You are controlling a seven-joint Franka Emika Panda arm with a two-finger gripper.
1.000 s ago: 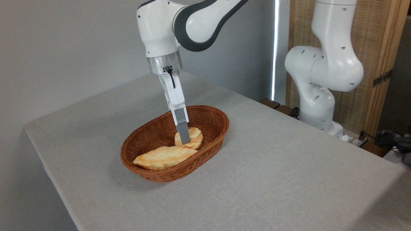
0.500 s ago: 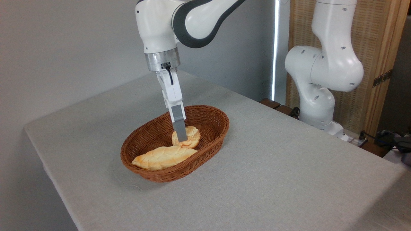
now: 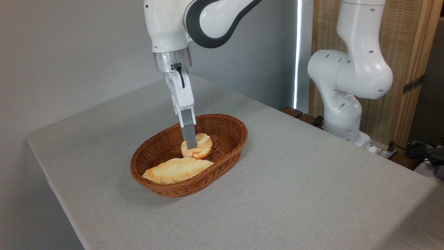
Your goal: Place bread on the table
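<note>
The bread (image 3: 199,147), a small round golden-orange bun with a lobed edge, hangs a little above the floor of the brown wicker basket (image 3: 229,133). My gripper (image 3: 191,146) is shut on it, coming down from above; only the near grey finger (image 3: 189,133) shows, crossing the bun's front, and the far finger is hidden. The bun is tilted, its orange underside showing at the lower left. The table (image 3: 295,180), covered in light grey cloth, carries the basket at its middle left.
A long braided pale-golden loaf (image 3: 177,170) lies along the basket's front, just below the bun. The arm's white base (image 3: 341,114) stands at the table's back right. A wooden screen (image 3: 406,69) rises behind it. Dark cables (image 3: 423,151) lie at the far right.
The arm has risen and shifted slightly left. The bun has come up off the basket floor with the gripper and tilted. The loaf has stayed in place.
</note>
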